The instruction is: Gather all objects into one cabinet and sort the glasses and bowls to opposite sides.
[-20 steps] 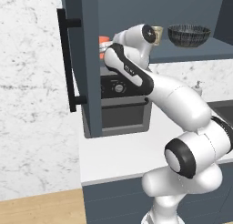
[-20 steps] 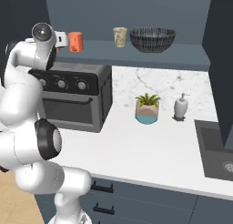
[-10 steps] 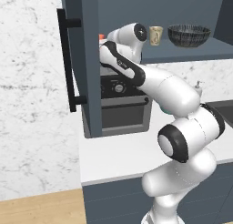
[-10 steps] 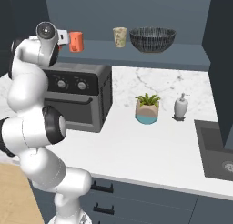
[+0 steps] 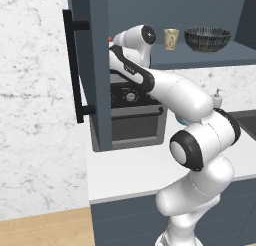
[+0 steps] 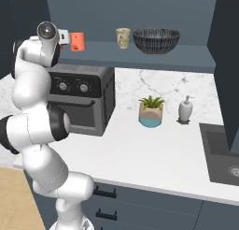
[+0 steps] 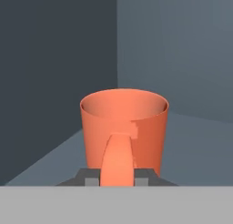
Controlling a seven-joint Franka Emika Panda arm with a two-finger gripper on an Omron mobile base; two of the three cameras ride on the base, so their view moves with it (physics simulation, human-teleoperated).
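While the white arm reaches up into the open cabinet [image 6: 154, 56], its gripper [image 7: 117, 178] is clamped on the handle of an orange cup [image 7: 124, 127] — in the hand view the two dark fingertips sit on either side of that handle, with the cup upright just ahead of them. From the right base view the orange cup [image 6: 78, 41] stands at the left end of the cabinet shelf, right at the tip of the gripper [image 6: 69, 38]. Whether its base touches the shelf or hangs just above it I cannot tell.

Further right on the same shelf stands the beige patterned cup [image 6: 123, 38], well apart from the orange one, and just beside it on its right sits the wide dark bowl [image 6: 156, 39]. In the left base view the beige cup [image 5: 171, 39] and the bowl [image 5: 207, 38] show past the arm's wrist — the cabinet door [image 5: 95, 70] with its long black bar handle [image 5: 74, 72] stands swung open on the left.
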